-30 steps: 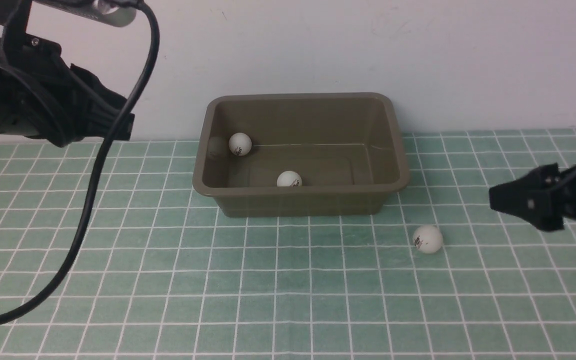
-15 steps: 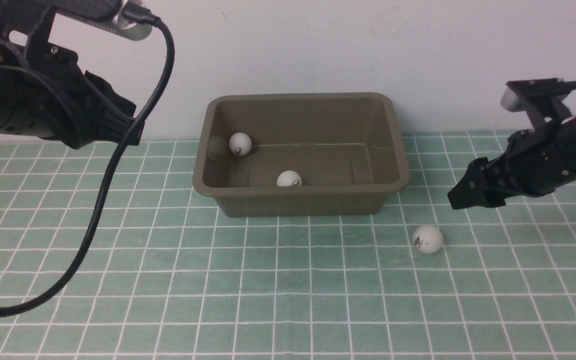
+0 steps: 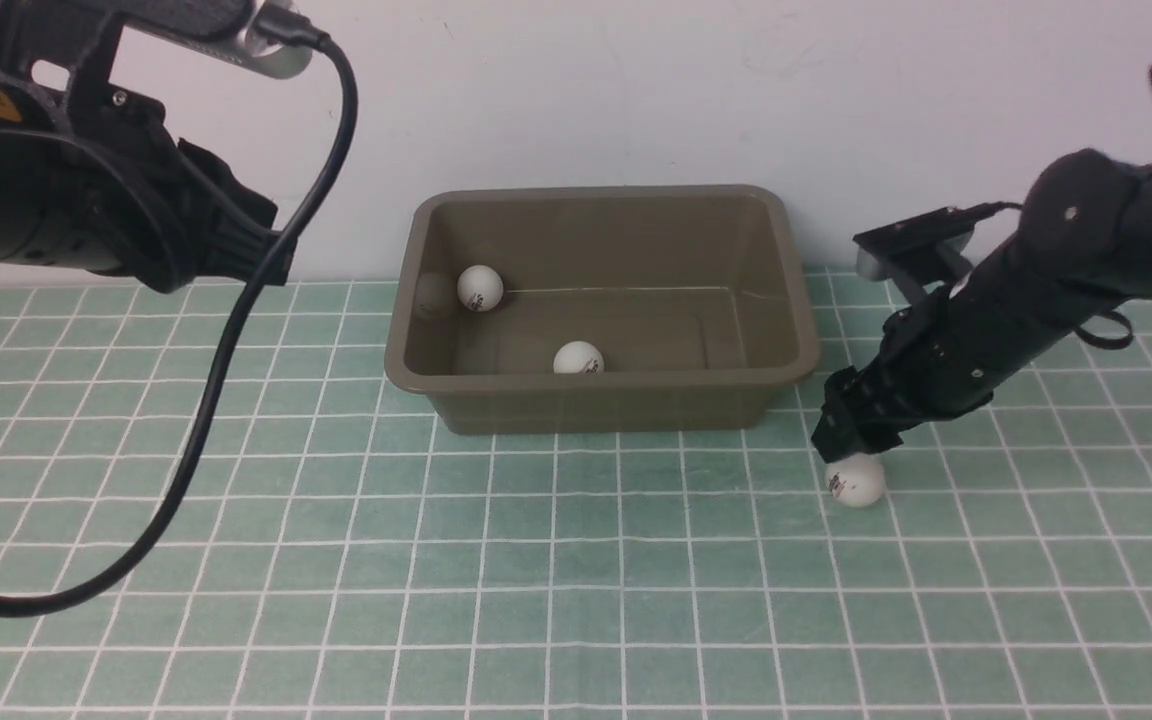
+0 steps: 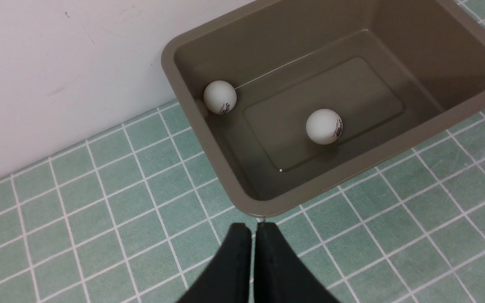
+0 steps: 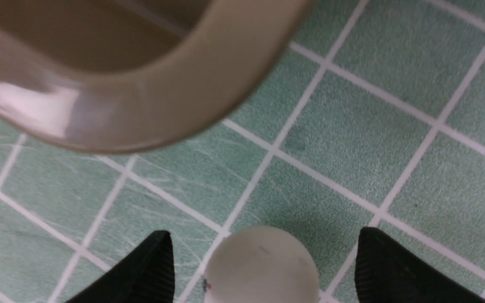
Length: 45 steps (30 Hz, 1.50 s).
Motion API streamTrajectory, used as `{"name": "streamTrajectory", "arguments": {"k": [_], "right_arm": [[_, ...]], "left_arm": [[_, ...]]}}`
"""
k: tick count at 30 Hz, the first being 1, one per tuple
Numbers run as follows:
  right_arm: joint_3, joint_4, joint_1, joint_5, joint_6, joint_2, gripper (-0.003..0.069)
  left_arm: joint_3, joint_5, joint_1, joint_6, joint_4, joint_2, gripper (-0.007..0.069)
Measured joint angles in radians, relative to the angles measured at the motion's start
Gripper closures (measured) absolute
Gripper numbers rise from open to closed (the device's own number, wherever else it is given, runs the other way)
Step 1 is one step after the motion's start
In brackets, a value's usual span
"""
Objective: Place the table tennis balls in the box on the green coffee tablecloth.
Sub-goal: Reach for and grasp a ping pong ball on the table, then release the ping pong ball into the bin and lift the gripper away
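On the cloth [image 3: 536, 560], a loose ball [image 3: 855, 479] lies near the right front corner of the box [image 3: 601, 405]. My right gripper [image 3: 848, 443] is right over it, jaws wide apart, one on either side, not clamping it. In the box are a front ball [image 3: 578, 358] near the middle of the floor and a corner ball [image 3: 480, 288] far left. My left gripper [image 4: 253, 229] hangs pinched closed and empty by the box's left end.
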Motion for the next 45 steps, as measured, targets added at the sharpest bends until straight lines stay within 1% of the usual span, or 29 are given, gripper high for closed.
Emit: {"name": "streamTrajectory", "arguments": {"k": [7,11,12,15,16,17,23,27,29,31,34,35,37,39,41,43,45], "right_arm": [[0.000,-0.008,0.001,0.004,0.011,0.020,0.0151],[-0.002,-0.011,0.004,0.009,0.023,0.032,0.0176],[-0.002,-0.012,0.004,0.009,0.026,0.035,0.0186],[-0.002,-0.025,0.005,0.009,0.051,0.042,0.0250],[-0.002,-0.034,0.005,0.009,0.067,0.044,0.0285],[-0.004,-0.042,0.006,0.009,0.082,0.045,0.0300],[-0.033,-0.152,0.008,0.036,0.149,0.045,0.0299],[-0.118,-0.248,0.008,0.103,0.188,0.033,0.0299],[-0.167,-0.256,0.008,0.124,0.193,0.020,0.0299],[-0.237,-0.236,0.008,0.136,0.195,0.008,0.0299],[-0.308,-0.164,0.008,0.133,0.184,0.001,0.0299],[-0.332,-0.115,0.008,0.127,0.163,0.000,0.0299],[-0.370,0.045,0.008,0.103,0.045,0.000,0.0299],[-0.379,0.175,0.008,0.088,-0.060,0.000,0.0299],[-0.381,0.369,0.008,0.086,-0.211,0.018,0.0299],[-0.382,0.455,0.008,0.084,-0.295,0.046,0.0299],[-0.382,0.500,0.008,0.078,-0.330,0.071,0.0299]], "left_arm": [[0.000,0.000,0.000,0.000,0.000,0.000,0.0629],[0.000,0.000,0.000,0.000,-0.001,0.000,0.0629],[0.000,0.000,0.000,0.000,-0.001,0.000,0.0629],[0.000,0.000,0.000,0.000,-0.001,0.000,0.0629],[0.000,0.000,0.000,0.000,-0.001,0.000,0.0629],[0.000,0.000,0.000,0.000,-0.001,0.000,0.0629],[0.000,0.001,0.000,0.000,-0.001,0.000,0.0629],[0.000,0.030,0.000,0.000,0.000,0.000,0.0629],[0.000,0.043,0.000,0.000,0.000,0.000,0.0629],[0.000,0.052,0.000,0.000,0.000,0.000,0.0629],[0.000,0.052,0.000,0.000,0.001,0.000,0.0629],[0.000,0.053,0.000,0.000,0.001,0.000,0.0629],[0.000,0.053,0.000,0.000,0.001,0.000,0.0629],[0.000,0.053,0.000,0.000,0.001,0.000,0.0629],[0.000,0.053,0.000,0.000,0.001,0.000,0.0629],[0.000,0.054,0.000,0.000,0.001,0.000,0.0629],[0.000,0.057,0.000,0.000,0.001,0.000,0.0629]]}}
